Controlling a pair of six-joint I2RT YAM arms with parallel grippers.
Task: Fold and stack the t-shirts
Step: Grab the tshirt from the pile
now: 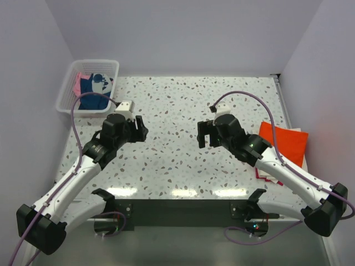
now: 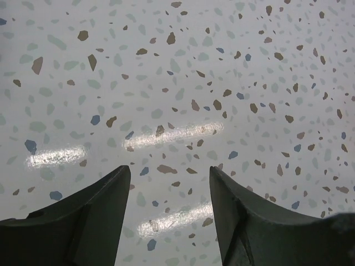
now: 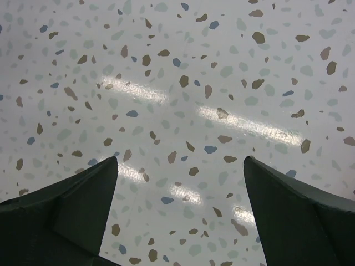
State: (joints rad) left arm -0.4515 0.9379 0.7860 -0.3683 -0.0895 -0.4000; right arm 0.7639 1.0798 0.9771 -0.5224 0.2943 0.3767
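You are looking down at a white terrazzo table [image 1: 177, 111], speckled brown, grey and blue, which is filling both wrist views. Plain pale walls [image 1: 188, 33] are closing it in on three sides. Overhead light is glaring in bright streaks [image 1: 183, 192] near the dark front edge [image 1: 177, 213].

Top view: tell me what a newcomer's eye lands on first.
The orange t-shirt lies folded at the right edge of the table, the loudest colour here. In the far left corner, a white basket holds a navy t-shirt and a pink t-shirt, bunched up. Between them the left hand and right hand hang open over the speckled top, facing each other.
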